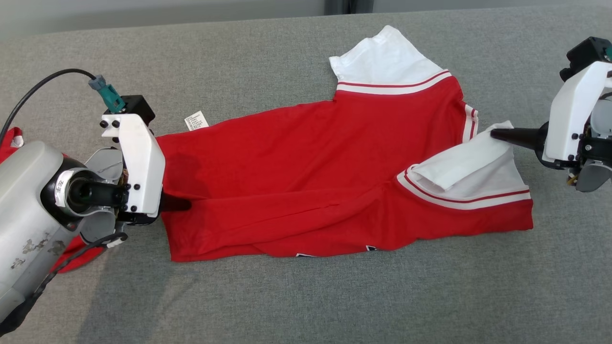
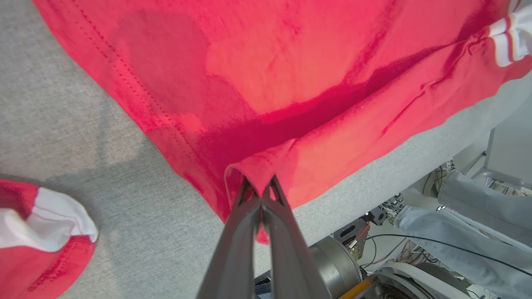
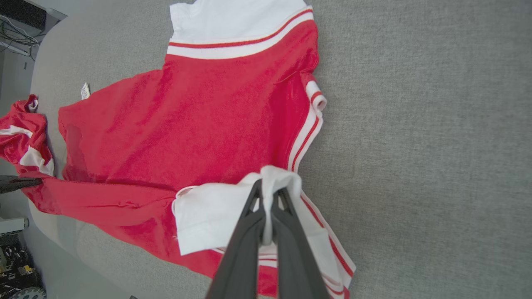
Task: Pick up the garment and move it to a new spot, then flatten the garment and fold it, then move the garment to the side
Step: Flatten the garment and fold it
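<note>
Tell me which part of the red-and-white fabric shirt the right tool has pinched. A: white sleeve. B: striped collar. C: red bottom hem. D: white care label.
A: the right tool is shut on a raised fold of the white sleeve of the red-and-white shirt.

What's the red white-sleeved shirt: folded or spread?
Mid-fold: the red white-sleeved shirt lies with near edge doubled over, pinched by left gripper, right gripper.

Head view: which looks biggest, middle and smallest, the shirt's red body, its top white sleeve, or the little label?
1. red body
2. top white sleeve
3. label, clearly the smallest
</note>
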Motion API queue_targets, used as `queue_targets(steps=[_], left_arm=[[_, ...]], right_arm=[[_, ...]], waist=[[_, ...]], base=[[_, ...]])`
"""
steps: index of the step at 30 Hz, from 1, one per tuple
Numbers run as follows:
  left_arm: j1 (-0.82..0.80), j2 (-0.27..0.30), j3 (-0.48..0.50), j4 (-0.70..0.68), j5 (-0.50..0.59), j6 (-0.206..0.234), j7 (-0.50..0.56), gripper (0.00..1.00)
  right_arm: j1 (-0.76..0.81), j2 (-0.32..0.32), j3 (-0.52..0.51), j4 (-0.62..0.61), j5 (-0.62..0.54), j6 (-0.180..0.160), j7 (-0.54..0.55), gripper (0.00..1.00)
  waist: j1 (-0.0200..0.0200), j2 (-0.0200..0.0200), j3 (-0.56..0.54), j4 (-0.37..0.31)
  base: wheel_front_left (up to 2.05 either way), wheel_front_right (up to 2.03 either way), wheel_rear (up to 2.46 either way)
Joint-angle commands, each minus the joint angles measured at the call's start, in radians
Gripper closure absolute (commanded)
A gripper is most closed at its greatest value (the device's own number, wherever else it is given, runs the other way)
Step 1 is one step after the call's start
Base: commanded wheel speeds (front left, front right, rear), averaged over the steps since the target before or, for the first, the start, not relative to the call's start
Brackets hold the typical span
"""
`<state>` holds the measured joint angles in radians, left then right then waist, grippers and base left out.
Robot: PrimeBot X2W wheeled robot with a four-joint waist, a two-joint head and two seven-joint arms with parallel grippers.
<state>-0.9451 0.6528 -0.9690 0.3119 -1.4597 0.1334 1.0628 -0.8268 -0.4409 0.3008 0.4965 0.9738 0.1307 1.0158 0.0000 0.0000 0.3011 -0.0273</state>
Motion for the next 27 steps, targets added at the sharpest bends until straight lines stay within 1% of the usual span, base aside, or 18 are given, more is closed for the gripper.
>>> queue_targets(steps=[1,2,6,10,12,15,18,19,20,21,23,25,27], left_arm=[[-0.014,-0.008,0.000,0.024,0.017,-0.015,-0.015,0.00],[-0.013,-0.014,-0.002,0.035,0.021,-0.022,-0.022,0.00],[0.001,-0.027,0.006,0.075,0.019,-0.046,-0.049,0.00],[0.016,-0.013,0.023,0.082,0.031,-0.079,-0.103,0.00],[0.022,0.000,0.036,0.073,0.056,-0.099,-0.167,0.00],[0.058,0.011,0.067,0.054,0.084,-0.127,-0.300,0.00],[0.112,0.009,0.111,0.030,0.113,-0.132,-0.472,0.00],[0.138,0.003,0.137,0.026,0.104,-0.118,-0.533,0.00],[0.138,0.003,0.137,0.026,0.104,-0.118,-0.533,0.00],[0.162,-0.006,0.159,0.019,0.096,-0.108,-0.588,0.00],[0.204,-0.006,0.182,-0.007,0.124,-0.087,-0.694,0.00],[0.253,-0.007,0.201,-0.038,0.152,-0.054,-0.797,0.00],[0.300,0.004,0.205,-0.074,0.195,-0.018,-0.883,0.00]], right_arm=[[-0.011,0.012,-0.015,0.005,-0.021,0.000,-0.025,0.49],[-0.008,0.021,-0.021,0.008,-0.027,0.000,-0.033,0.00],[0.024,0.044,-0.042,-0.002,-0.033,0.000,-0.081,0.00],[0.068,0.052,-0.066,-0.060,-0.017,0.000,-0.176,0.00],[0.102,0.050,-0.075,-0.102,-0.014,0.000,-0.242,0.00],[0.164,0.041,-0.087,-0.163,-0.022,0.000,-0.361,0.00],[0.243,0.038,-0.110,-0.217,-0.026,0.000,-0.488,0.00],[0.274,0.038,-0.119,-0.236,-0.028,0.000,-0.531,0.00],[0.274,0.038,-0.119,-0.236,-0.028,0.000,-0.531,0.00],[0.302,0.038,-0.133,-0.252,-0.031,0.000,-0.576,0.00],[0.361,0.045,-0.153,-0.291,-0.038,0.000,-0.657,0.00],[0.420,0.046,-0.175,-0.330,-0.066,0.000,-0.733,0.00],[0.479,0.048,-0.193,-0.363,-0.107,0.000,-0.798,0.00]], waist=[[0.0000,0.0000,0.005,0.000],[0.0000,0.0000,0.005,0.000],[0.0000,0.0000,-0.015,0.000],[0.0000,0.0000,-0.051,-0.001],[0.0000,0.0000,-0.069,-0.003],[0.0000,0.0000,-0.099,-0.004],[0.0000,0.0000,-0.128,-0.001],[0.0000,0.0000,-0.137,0.002],[0.0000,0.0000,-0.137,0.002],[0.0000,0.0000,-0.146,0.004],[0.0000,0.0000,-0.161,0.009],[0.0000,0.0000,-0.174,0.015],[0.0000,0.0000,-0.185,0.018]], base=[[0.00,0.00,0.00],[0.00,0.00,0.00],[0.00,0.00,0.00],[0.00,0.00,0.00],[0.00,0.00,0.00],[0.00,0.00,0.00],[0.00,0.00,0.00],[0.00,0.00,0.00],[0.00,0.00,0.00],[0.00,0.00,0.00],[0.00,0.00,0.00],[0.00,0.00,0.00],[0.00,0.00,0.00]])
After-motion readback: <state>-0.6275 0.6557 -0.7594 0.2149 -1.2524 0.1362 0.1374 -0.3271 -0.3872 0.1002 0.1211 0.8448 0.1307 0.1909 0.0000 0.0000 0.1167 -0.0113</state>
